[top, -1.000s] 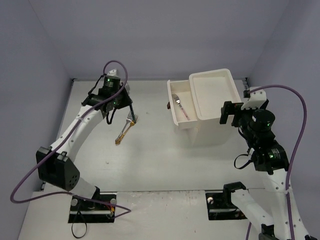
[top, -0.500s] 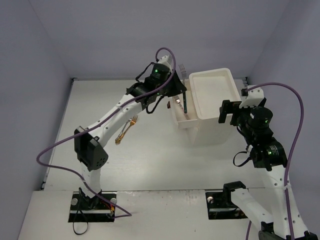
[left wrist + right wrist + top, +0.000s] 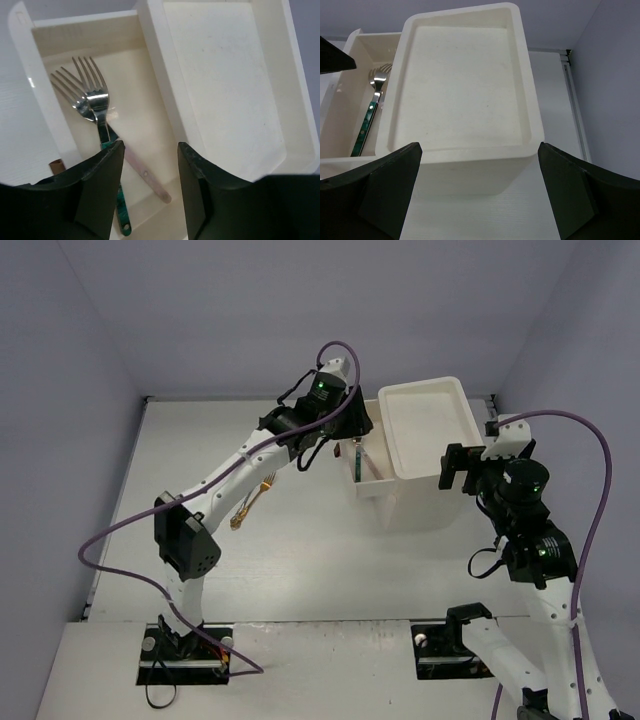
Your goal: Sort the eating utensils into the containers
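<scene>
The white drawer unit (image 3: 425,435) stands at the back right with one drawer (image 3: 372,483) pulled out to the left. In the left wrist view this drawer (image 3: 30,75) holds two silver forks: one with a teal handle (image 3: 98,105) and one with a plain pale handle (image 3: 150,180). My left gripper (image 3: 150,150) hovers over the drawer, open and empty; it also shows from above (image 3: 355,435). A gold fork (image 3: 252,502) lies on the table to the left. My right gripper (image 3: 480,150) is wide open and empty, facing the unit's near side (image 3: 470,170).
The unit's top (image 3: 460,85) is a shallow empty tray. The drawer's small brown handle (image 3: 56,165) shows on its left side. The right gripper (image 3: 452,468) is close to the unit's right front corner. Grey walls enclose the table on three sides.
</scene>
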Motion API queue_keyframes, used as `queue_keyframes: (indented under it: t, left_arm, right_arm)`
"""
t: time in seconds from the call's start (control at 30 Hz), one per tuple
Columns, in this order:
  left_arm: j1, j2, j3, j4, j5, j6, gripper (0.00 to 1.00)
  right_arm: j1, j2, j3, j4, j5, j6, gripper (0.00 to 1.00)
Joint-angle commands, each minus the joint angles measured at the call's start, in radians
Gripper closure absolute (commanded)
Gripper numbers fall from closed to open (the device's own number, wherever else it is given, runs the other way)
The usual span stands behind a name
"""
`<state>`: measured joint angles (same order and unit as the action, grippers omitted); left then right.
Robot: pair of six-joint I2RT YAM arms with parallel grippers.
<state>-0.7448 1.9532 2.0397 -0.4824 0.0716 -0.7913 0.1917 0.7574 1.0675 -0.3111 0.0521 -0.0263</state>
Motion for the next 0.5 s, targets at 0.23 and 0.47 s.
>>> queue_keyframes:
  t: [0.23, 0.47]
  left_arm:
    - [0.1, -0.46, -0.39, -0.096, -0.109, 0.447, 0.56]
    - [0.281, -0.565, -0.698, -0.097, 0.045, 0.687, 0.57]
  right_arm:
    - [0.008, 0.023, 0.0, 0.056, 0.009, -0.004, 0.0]
    - [0.009, 0.041, -0.006, 0.056, 0.003, -0.001, 0.0]
